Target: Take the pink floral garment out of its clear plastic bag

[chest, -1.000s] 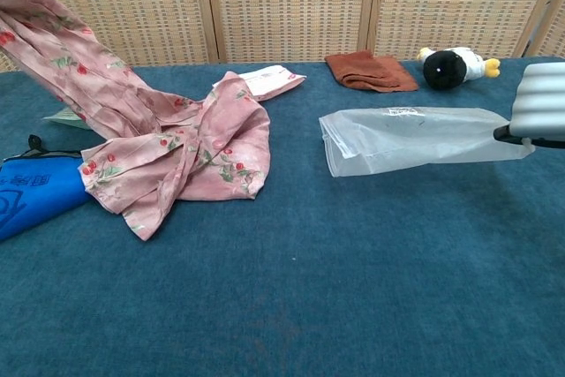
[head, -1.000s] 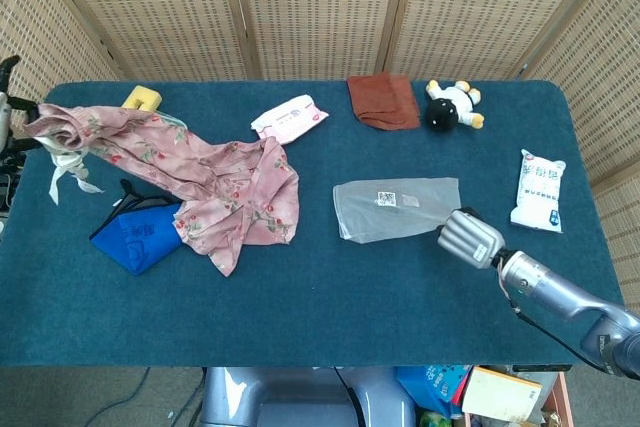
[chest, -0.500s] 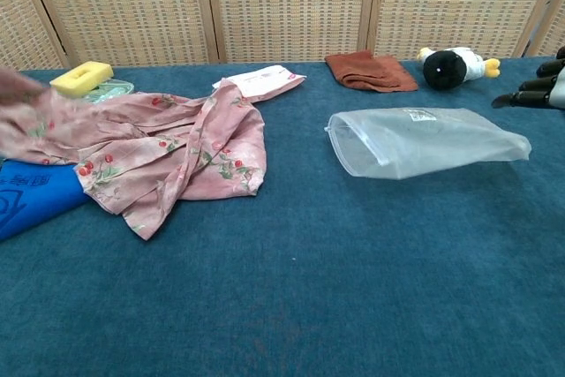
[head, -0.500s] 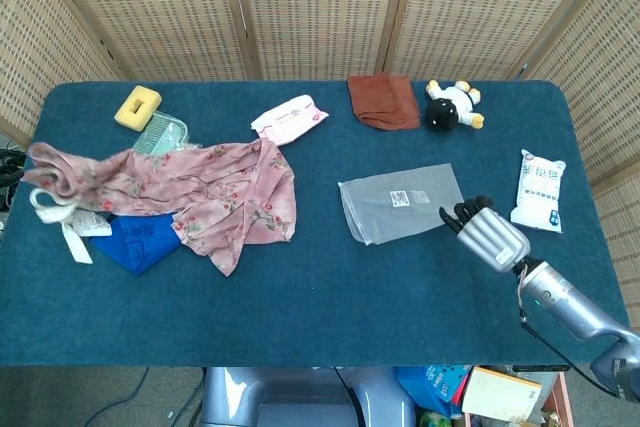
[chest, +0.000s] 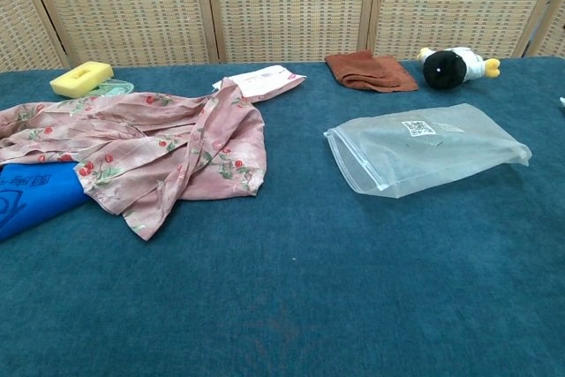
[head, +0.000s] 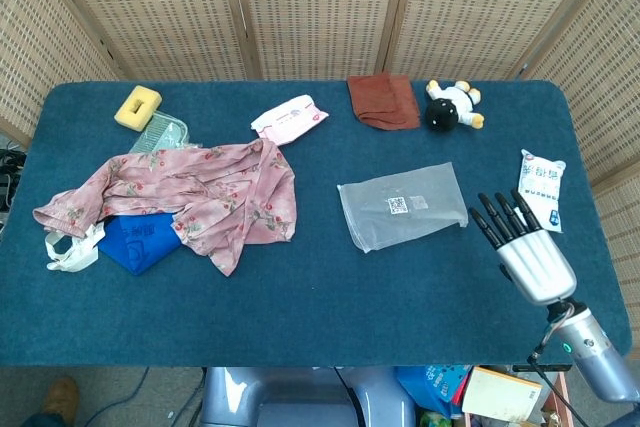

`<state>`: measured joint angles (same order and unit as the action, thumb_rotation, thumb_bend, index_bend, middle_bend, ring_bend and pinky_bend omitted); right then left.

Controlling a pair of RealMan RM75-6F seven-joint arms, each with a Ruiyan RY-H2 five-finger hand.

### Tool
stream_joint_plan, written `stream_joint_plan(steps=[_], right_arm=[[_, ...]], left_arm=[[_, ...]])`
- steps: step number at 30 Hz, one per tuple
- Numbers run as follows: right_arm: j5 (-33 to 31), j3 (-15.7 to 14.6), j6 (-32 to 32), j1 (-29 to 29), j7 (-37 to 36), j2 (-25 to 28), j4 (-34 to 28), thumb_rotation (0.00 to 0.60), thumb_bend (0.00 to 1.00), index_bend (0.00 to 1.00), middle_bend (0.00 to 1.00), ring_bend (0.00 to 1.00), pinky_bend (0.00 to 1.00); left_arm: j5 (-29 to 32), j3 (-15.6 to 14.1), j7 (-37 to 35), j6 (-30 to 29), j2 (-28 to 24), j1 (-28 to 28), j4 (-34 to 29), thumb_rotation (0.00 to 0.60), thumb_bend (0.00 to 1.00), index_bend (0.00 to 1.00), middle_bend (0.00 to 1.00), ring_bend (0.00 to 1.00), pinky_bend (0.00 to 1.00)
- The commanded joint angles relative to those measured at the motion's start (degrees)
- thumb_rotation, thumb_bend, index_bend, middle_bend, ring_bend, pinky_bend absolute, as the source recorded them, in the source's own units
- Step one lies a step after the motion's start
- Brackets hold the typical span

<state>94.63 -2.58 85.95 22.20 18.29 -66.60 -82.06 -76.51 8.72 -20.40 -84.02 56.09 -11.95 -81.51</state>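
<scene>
The pink floral garment lies spread and crumpled on the left half of the blue table, outside its bag; the chest view shows the garment the same way. The clear plastic bag lies flat and empty right of centre, its mouth toward the left; in the chest view the bag looks slightly puffed. My right hand hovers near the table's right front, fingers straight and apart, holding nothing, a short gap right of the bag. My left hand shows in neither view.
A blue pouch lies partly under the garment. Along the back sit a yellow sponge, a wipes pack, a brown cloth and a plush toy. A white packet lies at the right edge.
The left hand let go of the garment and withdrew from view; the garment dropped flat. The right hand released the bag, opened and pulled back to the right; the bag settled.
</scene>
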Motion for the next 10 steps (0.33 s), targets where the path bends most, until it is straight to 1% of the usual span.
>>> stream_joint_plan(steps=[1,5,6,8,10], right_arm=[[-1.71,0.13,5.39,-5.22,-5.23,-1.73,-2.66,0.600,0.00,0.00,0.00,0.00,0.00],[-2.53,0.18,8.45,-8.64,-10.03,-3.50,-2.78,0.600,0.00,0.00,0.00,0.00,0.00],[-3.16,0.12,9.98,-10.27,-12.64,-3.99,-3.63,0.600,0.00,0.00,0.00,0.00,0.00],[-2.83,0.07,10.97,-11.33,-13.90,-4.16,-3.66,0.600,0.00,0.00,0.00,0.00,0.00],[-2.47,0.20,11.37,-11.90,-14.25,-4.16,-3.58,0.600,0.00,0.00,0.00,0.00,0.00]], left_arm=[[-2.34,-2.26,3.88,-5.67,2.80,4.30,-2.77,0.600,0.05,0.00,0.00,0.00,0.00],[-4.08,-4.24,7.90,-9.49,6.82,7.25,-3.52,0.600,0.05,0.00,0.00,0.00,0.00],[-5.01,-5.38,8.56,-10.49,8.92,8.32,-3.59,0.600,0.05,0.00,0.00,0.00,0.00],[-5.90,-5.56,9.56,-11.69,10.78,8.87,-2.48,0.600,0.05,0.00,0.00,0.00,0.00],[-6.44,-5.55,10.04,-11.79,11.48,8.92,-1.92,0.600,0.05,0.00,0.00,0.00,0.00]])
